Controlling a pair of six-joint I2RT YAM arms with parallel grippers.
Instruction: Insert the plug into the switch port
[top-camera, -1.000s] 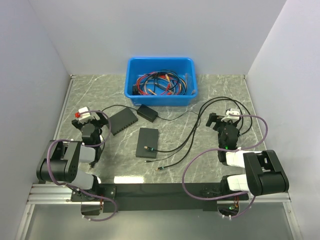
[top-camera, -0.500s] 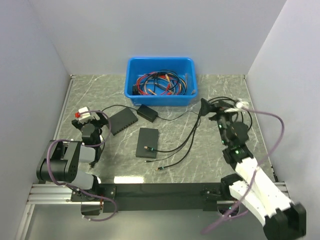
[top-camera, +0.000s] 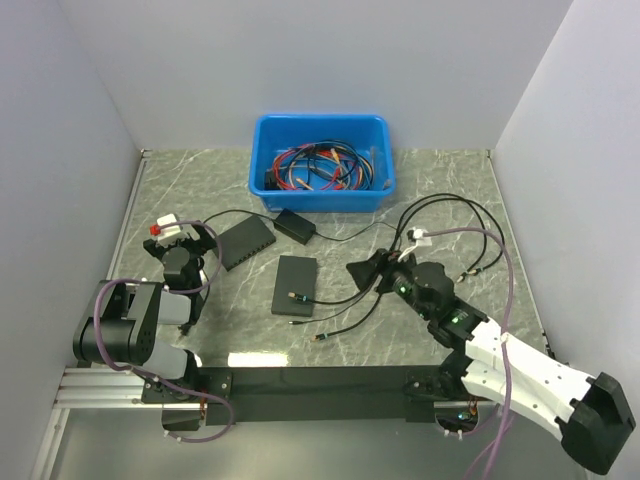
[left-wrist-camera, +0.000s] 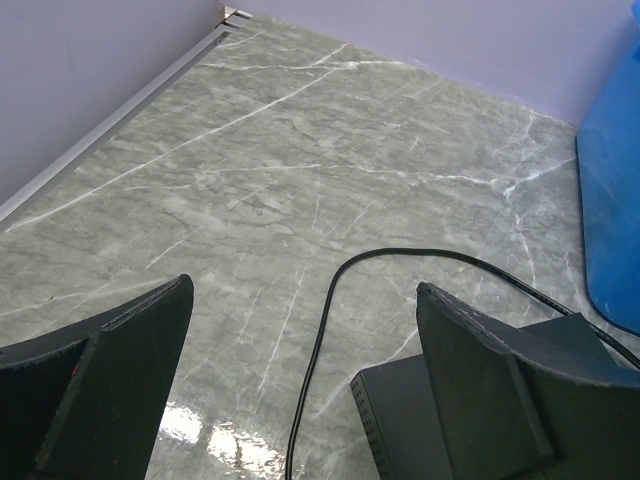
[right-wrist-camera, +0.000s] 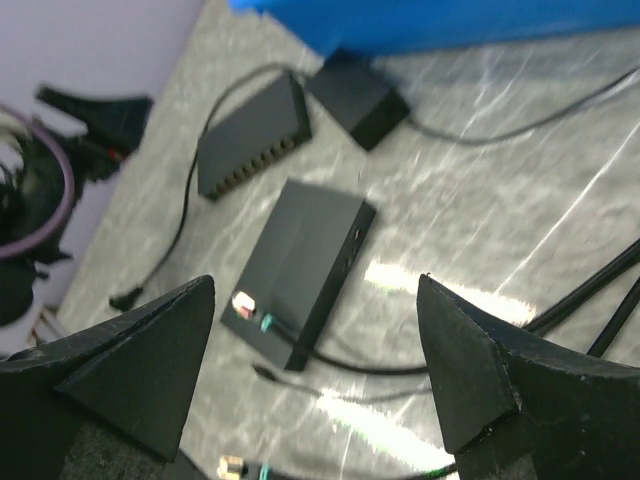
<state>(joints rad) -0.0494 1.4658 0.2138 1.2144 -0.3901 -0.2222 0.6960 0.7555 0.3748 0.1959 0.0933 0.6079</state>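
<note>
My table (top-camera: 440, 180) carries a blue bin (top-camera: 320, 197) at its far edge, the switch (top-camera: 245, 242) toward its left edge, and what is probably the plug (top-camera: 319, 338) by its near edge.

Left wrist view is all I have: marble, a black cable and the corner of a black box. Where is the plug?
Observer: The plug lies loose on the table, just nearer the arm bases than the flat black box. Nothing holds it.
Operator: Is the box in my view the switch?
Observer: Yes. The right wrist view shows a row of ports along one side of the switch.
Operator: And the right gripper?
Observer: The right gripper hangs open over the middle of the table, with nothing between its fingers.
</note>
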